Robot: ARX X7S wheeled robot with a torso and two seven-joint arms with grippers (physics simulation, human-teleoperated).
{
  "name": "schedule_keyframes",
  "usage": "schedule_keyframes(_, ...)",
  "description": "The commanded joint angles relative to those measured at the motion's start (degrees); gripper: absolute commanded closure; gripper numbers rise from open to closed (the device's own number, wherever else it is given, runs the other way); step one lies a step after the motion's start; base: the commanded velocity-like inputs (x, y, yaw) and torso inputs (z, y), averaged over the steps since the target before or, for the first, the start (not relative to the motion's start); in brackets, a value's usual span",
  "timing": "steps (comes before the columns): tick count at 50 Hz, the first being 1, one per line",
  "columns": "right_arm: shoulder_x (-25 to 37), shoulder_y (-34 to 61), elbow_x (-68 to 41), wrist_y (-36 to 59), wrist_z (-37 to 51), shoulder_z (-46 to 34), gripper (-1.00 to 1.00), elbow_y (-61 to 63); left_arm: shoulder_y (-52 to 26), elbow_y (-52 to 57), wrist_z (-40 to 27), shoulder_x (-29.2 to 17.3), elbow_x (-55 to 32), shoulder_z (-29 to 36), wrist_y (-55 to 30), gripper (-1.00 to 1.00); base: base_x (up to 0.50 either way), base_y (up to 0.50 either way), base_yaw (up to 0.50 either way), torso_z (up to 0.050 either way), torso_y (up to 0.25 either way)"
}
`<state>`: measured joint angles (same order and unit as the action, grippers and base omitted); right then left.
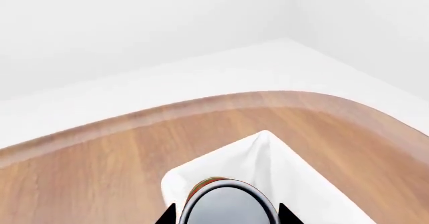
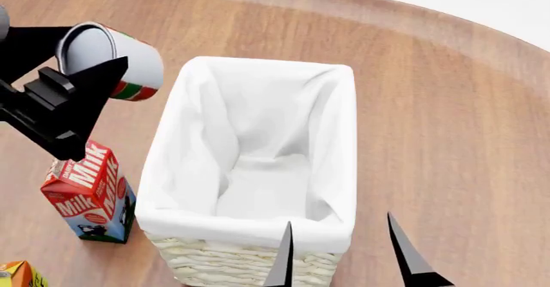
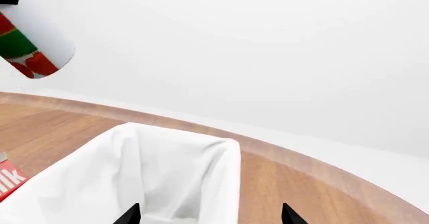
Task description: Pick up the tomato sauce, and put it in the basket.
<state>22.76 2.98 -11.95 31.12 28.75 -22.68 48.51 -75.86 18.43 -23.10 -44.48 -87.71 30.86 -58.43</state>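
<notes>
A: Item one, left gripper (image 2: 90, 68)?
B: Black, closed around the tomato sauce (image 2: 116, 58). The can is lifted clear of the table (image 2: 447, 107) and tilted, its grey top facing the head camera, red and green bands at the far end. It hangs just beside the basket (image 2: 257, 248), near the far left corner and not over the opening.

A: Left wrist view?
B: The can's grey top (image 1: 228, 206) sits between two black fingertips (image 1: 168, 215), with a corner of the basket's white liner (image 1: 282, 163) beneath.

A: Item two, the basket?
B: Cream wicker, white cloth folded over the rim, standing on the wooden table. Nothing shows inside but the liner.

A: Right gripper (image 2: 344, 251)?
B: Two black tips spread well apart, gripping nothing, at the basket's near right corner.

A: Other stock?
B: A red milk carton (image 2: 86, 194) upright left of the basket, and an orange-yellow item (image 2: 17, 275) cut off at the head view's corner.
</notes>
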Motion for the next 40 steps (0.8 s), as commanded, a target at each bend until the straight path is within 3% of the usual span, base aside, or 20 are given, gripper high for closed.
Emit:
schedule_keyframes(1, 0.0, 0.1, -0.2, -0.3, 0.0, -0.2, -1.00, -0.5, -9.2, -12.3, 5.4, 7.9, 8.2, 4.8, -1.6, 1.00, 0.00, 0.00, 0.00, 0.000, 0.000)
schedule_keyframes(15, 0.1, 0.1, -0.5, -0.7, 0.1, -0.3, -1.00, -1.1, -20.6, -30.3, 20.8, 18.3, 22.8, 16.3, -0.2, 1.00, 0.00, 0.00, 0.00, 0.000, 0.000)
schedule_keyframes(32, 0.1, -0.2, -0.4, -2.2, 0.0, -0.7, -1.00, -3.2, -24.7, -46.4, 31.0, 28.7, 30.4, 23.5, 4.3, 1.00, 0.00, 0.00, 0.00, 0.000, 0.000)
schedule_keyframes(34, 0.2, -0.2, -0.3, -1.8, 0.1, -0.8, -1.00, -3.0, -25.3, -53.1, 31.2, 31.2, 31.3, 23.8, 4.5, 1.00, 0.00, 0.00, 0.00, 0.000, 0.000)
schedule_keyframes(40, 0.4, 0.2, -0.3, -1.2, 0.4, -0.6, -1.00, -2.5, -24.2, -55.4, 34.0, 32.8, 32.5, 25.4, 6.4, 1.00, 0.00, 0.00, 0.00, 0.000, 0.000)
